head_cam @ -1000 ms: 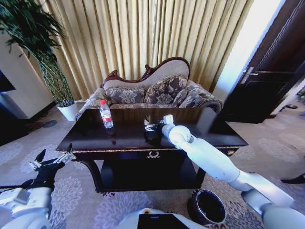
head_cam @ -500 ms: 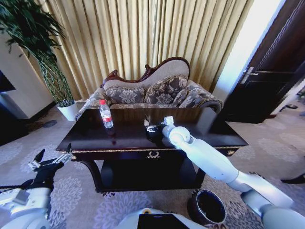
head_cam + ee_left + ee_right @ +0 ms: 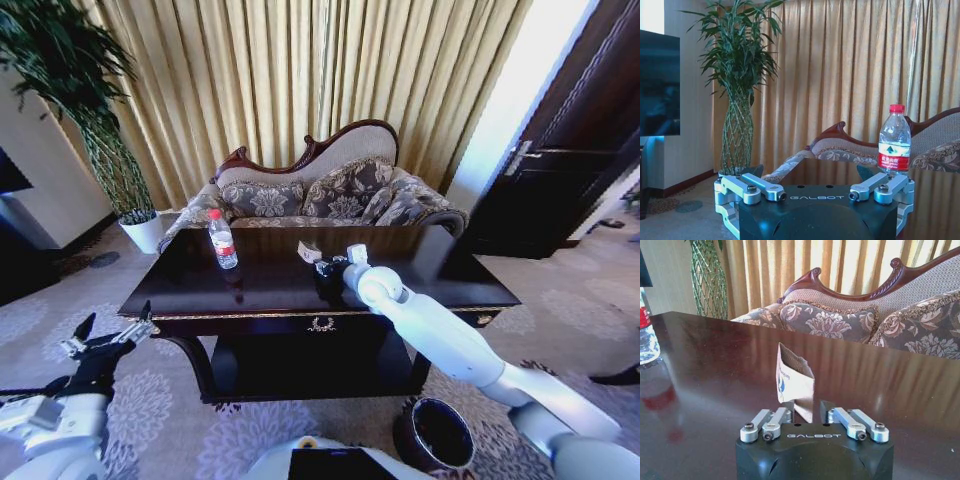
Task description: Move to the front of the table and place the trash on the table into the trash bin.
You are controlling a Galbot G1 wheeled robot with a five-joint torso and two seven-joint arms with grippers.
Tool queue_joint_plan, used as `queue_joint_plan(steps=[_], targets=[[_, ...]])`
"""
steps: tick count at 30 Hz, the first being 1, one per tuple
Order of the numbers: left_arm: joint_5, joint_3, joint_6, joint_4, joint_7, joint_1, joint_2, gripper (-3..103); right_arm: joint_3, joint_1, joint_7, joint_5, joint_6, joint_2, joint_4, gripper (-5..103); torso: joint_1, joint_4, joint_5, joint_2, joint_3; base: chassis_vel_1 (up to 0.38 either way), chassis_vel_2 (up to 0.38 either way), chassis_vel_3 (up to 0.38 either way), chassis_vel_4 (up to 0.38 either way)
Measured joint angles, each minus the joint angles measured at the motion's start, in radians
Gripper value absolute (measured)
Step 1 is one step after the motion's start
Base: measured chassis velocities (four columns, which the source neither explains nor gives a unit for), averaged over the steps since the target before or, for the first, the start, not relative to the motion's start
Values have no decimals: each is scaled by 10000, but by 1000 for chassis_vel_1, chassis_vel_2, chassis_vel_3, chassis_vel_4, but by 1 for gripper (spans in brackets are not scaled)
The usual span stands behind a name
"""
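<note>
Right arm is closing on a paper scrap on the table; bin sits low to my near right.

Head view: my right gripper (image 3: 322, 266) is out over the middle of the table (image 3: 450, 275), the white scrap (image 3: 309, 251) sticking up at its far-left tip. The bottle (image 3: 222, 239) stands upright well to the left, nearer my right gripper than my left, which hangs off the near-left corner. The trash bin (image 3: 435, 432) is on the floor, near and right of the closing hand.
Left wrist view: fingers (image 3: 761, 185) spread wide, holding nothing; bottle beyond, cap up.
Right wrist view: fingers (image 3: 776, 419) nearly closed on the scrap's lower edge; its long axis stands upright, leaning slightly.
</note>
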Motion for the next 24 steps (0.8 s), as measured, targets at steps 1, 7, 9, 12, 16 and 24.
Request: queue_joint_plan(steps=[1,7,9,12,16,24], targets=[[5,9,0,0,1,0,0,100,13,-23,-23,-9,7,-24,17,25,0,0,0,0,0,0,0,0,0],[8,-6,-6,0,3,8,25,100,132,-97,-60,-22,33,-99,24,4,-1,0,0,0,0,0,0,0,0],[9,-12,-13,0,5,11,32,100,178,-137,-70,-35,49,-128,34,1,-1,0,0,0,0,0,0,0,0],[8,-1,-16,0,7,11,30,100,207,-187,-77,-44,57,-142,67,0,-2,0,0,0,0,0,0,0,0],[11,10,-22,0,11,13,27,100,277,-321,-80,-69,94,-156,158,0,-2,0,0,0,0,0,0,0,0],[-5,-15,-27,0,23,43,17,100,411,-480,-98,-79,214,-270,319,0,-2,0,0,0,0,0,0,0,0]])
